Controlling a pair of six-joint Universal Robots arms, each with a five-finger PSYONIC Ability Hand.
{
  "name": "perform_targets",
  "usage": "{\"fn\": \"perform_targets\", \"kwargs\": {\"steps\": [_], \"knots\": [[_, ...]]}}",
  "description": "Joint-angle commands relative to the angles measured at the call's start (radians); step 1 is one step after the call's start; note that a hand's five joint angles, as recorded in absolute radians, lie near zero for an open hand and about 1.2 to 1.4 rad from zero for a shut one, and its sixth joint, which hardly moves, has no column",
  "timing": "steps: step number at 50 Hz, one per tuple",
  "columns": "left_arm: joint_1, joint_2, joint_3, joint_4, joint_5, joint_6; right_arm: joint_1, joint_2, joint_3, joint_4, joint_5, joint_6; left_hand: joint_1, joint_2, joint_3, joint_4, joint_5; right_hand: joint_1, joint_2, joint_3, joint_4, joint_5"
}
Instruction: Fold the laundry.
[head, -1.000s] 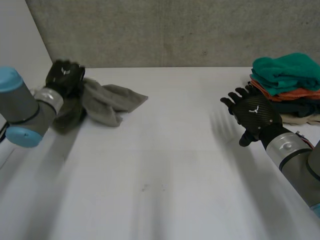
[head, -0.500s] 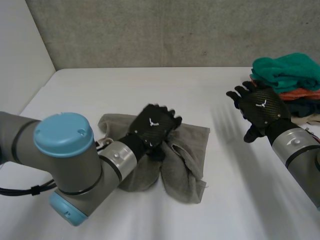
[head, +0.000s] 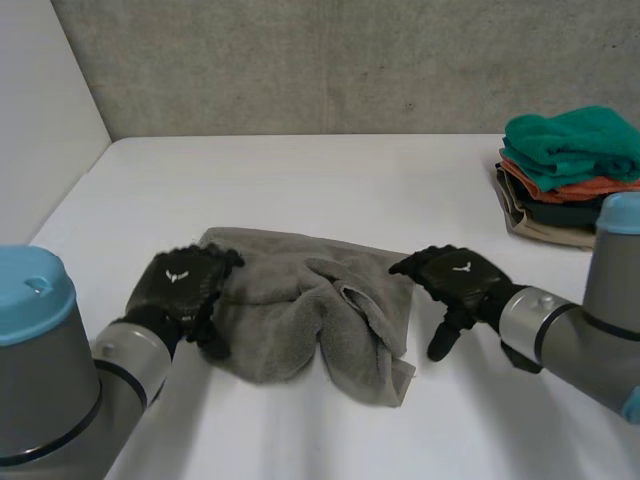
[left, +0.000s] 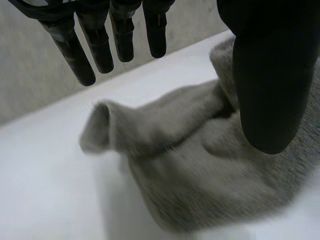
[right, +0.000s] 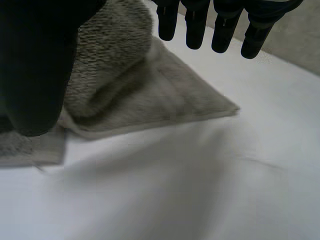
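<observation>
A crumpled grey towel (head: 310, 310) lies in a heap on the white table (head: 330, 190) in the head view. My left hand (head: 183, 292) moves above the towel's left edge, open, with straight fingers (left: 85, 45) over the grey towel (left: 200, 160) and nothing held. At the towel's right edge my right hand (head: 455, 285) is open too, palm down. In its wrist view the fingers (right: 220, 25) hang above a flat corner of the grey towel (right: 165, 100), apart from it.
A stack of folded cloths, teal on top (head: 575, 145), stands at the table's far right. A grey wall (head: 330, 60) runs behind the table. Bare table surface stretches behind and in front of the towel.
My left hand carried the towel from the far left to the table's middle, let go of it and drew back to its left edge. My right hand came down to the right edge.
</observation>
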Motion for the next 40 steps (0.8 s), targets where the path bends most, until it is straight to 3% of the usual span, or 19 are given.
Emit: {"fn": "perform_targets", "kwargs": {"steps": [1, 9, 10, 13, 14, 15, 18, 24, 32, 36, 40], "knots": [[-0.012, -0.081, 0.000, 0.020, 0.083, -0.049, 0.062, 0.078, -0.023, -0.076, -0.008, 0.102, 0.010, 0.012, 0.007, 0.015, 0.026, 0.061, 0.080, 0.081, 0.079, 0.065], [-0.086, -0.222, 0.083, 0.080, 0.172, -0.058, 0.105, 0.144, -0.061, -0.143, -0.001, 0.116, 0.086, 0.088, 0.083, 0.091, 0.102, 0.336, 0.356, 0.356, 0.354, 0.340], [-0.096, -0.238, 0.095, 0.087, 0.172, -0.057, 0.109, 0.157, -0.067, -0.151, -0.001, 0.116, 0.124, 0.127, 0.121, 0.129, 0.140, 0.488, 0.507, 0.508, 0.506, 0.492], [-0.112, -0.295, 0.149, 0.118, 0.149, -0.057, 0.112, 0.164, -0.078, -0.157, -0.002, 0.116, 0.700, 0.703, 0.698, 0.705, 0.716, 0.858, 0.877, 0.878, 0.876, 0.862], [-0.113, -0.306, 0.161, 0.127, 0.140, -0.058, 0.114, 0.164, -0.086, -0.163, -0.001, 0.116, 0.921, 0.923, 0.918, 0.926, 0.937, 1.156, 1.175, 1.176, 1.174, 1.160], [-0.116, -0.312, 0.181, 0.142, 0.111, -0.057, 0.113, 0.163, -0.092, -0.169, -0.001, 0.116, 1.100, 1.102, 1.097, 1.105, 1.116, 1.170, 1.189, 1.189, 1.188, 1.173], [-0.118, -0.300, 0.212, 0.170, 0.033, -0.038, 0.114, 0.151, -0.118, -0.205, 0.015, 0.093, 1.102, 1.104, 1.099, 1.106, 1.118, 1.170, 1.189, 1.189, 1.188, 1.173], [-0.104, -0.187, 0.316, 0.163, -0.032, 0.043, 0.114, 0.080, -0.217, -0.284, 0.099, 0.021, 1.102, 1.104, 1.099, 1.106, 1.118, 1.170, 1.189, 1.189, 1.188, 1.173], [0.071, -0.068, 0.473, 0.231, -0.029, 0.255, 0.106, -0.069, -0.294, -0.573, 0.194, -0.076, 1.102, 1.104, 1.099, 1.106, 1.118, 1.170, 1.189, 1.189, 1.188, 1.173], [0.083, -0.065, 0.520, 0.310, 0.014, 0.295, 0.117, -0.086, -0.282, -0.714, 0.245, -0.072, 1.102, 1.104, 1.099, 1.106, 1.118, 1.170, 1.189, 1.189, 1.188, 1.173], [0.083, -0.068, 0.522, 0.319, 0.091, 0.292, 0.131, -0.116, -0.230, -0.688, 0.256, -0.076, 1.102, 1.104, 1.099, 1.106, 1.118, 1.170, 1.189, 1.189, 1.188, 1.173]]}}
